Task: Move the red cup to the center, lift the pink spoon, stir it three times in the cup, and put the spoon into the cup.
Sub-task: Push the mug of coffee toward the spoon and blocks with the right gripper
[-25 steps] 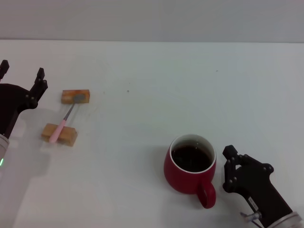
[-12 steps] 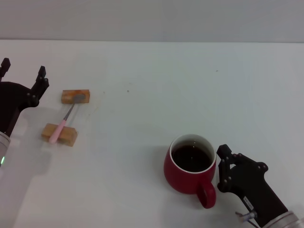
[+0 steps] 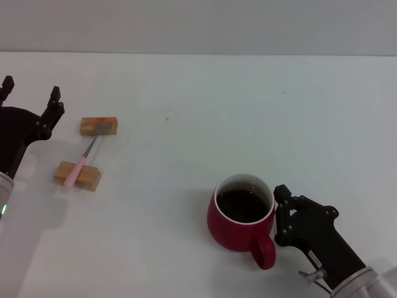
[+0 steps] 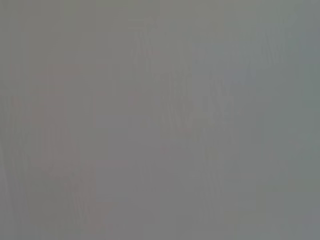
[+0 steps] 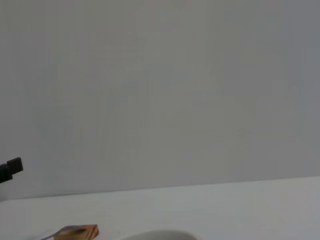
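White table [image 3: 205,105]. Right gripper [image 3: 280,214], shut, presses the partly filled cup [image 3: 240,214] at five o'clock; a jerky push risks spilling. Left gripper [image 3: 30,102] open, empty, near the spoon [image 3: 85,158].

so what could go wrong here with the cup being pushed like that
The right gripper presses the red cup near its rim, beside the handle, so the cup may tip or turn rather than slide. It holds dark liquid well below the rim, which could slosh onto the table. The pink spoon merely bridges two wooden blocks, easily knocked off.
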Controlling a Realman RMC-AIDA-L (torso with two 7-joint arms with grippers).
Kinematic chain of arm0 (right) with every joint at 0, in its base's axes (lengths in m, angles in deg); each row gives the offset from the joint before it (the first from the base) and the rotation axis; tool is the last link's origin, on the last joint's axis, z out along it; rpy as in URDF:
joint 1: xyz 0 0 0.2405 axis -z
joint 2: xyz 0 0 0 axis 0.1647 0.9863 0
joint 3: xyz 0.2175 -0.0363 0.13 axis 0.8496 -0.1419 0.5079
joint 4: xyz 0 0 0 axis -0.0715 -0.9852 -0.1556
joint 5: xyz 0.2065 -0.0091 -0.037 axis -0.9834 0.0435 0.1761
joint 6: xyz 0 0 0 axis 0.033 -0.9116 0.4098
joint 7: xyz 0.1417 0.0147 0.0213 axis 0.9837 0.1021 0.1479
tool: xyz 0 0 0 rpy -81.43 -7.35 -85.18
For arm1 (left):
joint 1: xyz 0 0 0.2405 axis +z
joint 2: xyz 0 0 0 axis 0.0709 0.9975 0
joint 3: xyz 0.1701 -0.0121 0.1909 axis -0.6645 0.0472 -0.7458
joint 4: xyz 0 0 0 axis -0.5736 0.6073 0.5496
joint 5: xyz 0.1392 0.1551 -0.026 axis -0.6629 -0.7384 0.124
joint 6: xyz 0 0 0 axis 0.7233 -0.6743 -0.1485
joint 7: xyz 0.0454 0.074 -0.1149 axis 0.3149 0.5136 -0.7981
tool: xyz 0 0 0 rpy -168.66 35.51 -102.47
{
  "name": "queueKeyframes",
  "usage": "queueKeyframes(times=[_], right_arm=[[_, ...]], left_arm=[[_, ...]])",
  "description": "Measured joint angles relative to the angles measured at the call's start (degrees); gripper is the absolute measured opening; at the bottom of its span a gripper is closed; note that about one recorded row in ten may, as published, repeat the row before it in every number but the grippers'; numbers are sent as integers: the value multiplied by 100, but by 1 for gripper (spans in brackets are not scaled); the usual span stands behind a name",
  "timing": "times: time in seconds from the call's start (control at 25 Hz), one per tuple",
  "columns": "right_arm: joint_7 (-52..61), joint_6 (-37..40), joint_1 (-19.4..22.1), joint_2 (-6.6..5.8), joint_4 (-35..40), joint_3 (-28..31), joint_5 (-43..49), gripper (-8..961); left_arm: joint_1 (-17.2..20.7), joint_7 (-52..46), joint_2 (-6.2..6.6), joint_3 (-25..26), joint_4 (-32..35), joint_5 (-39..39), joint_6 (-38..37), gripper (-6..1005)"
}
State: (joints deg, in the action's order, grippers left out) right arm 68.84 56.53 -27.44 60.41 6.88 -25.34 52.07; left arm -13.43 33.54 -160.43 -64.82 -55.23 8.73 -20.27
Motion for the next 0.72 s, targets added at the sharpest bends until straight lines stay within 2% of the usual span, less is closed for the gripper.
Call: queueKeyframes(times=[0.72], right_arm=[[15, -245, -364, 0, -2, -1, 1, 0]], left_arm=[[58, 0, 9, 0, -3, 0, 0, 834]])
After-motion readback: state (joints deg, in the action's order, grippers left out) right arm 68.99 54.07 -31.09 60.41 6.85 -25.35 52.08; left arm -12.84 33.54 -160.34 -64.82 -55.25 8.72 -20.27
